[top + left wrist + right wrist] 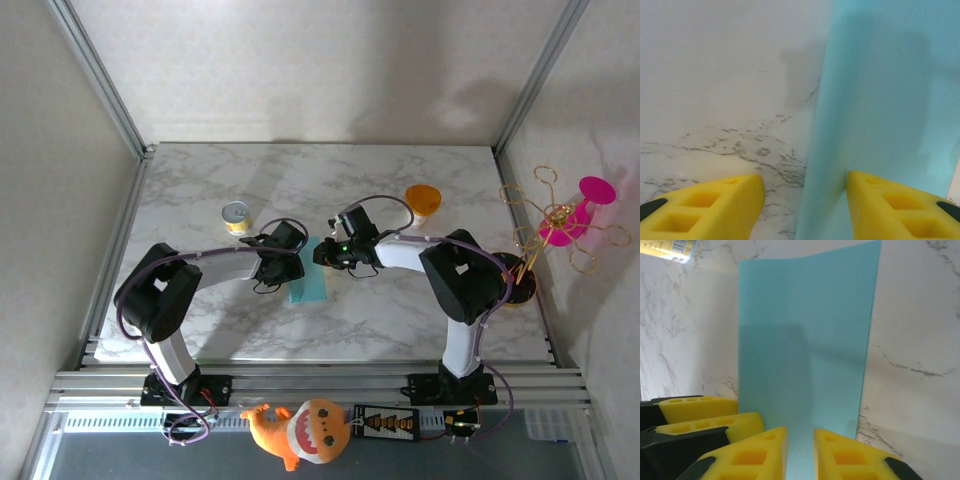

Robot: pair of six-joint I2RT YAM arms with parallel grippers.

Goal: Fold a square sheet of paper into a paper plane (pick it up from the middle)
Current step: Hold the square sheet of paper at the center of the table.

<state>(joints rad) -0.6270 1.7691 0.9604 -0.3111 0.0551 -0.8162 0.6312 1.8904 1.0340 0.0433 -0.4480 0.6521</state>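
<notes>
Flat on marble table: square sheet of paper, flanked closely by left gripper and right gripper — both at its far end. Behind: yellow can left, orange cup right.

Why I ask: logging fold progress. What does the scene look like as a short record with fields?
paper: teal sheet, on the marble table, between both grippers
left gripper: open, one finger over the sheet, the other over bare marble
right gripper: narrowly open at the sheet's edge
nearby: yellow can, orange cup
</notes>
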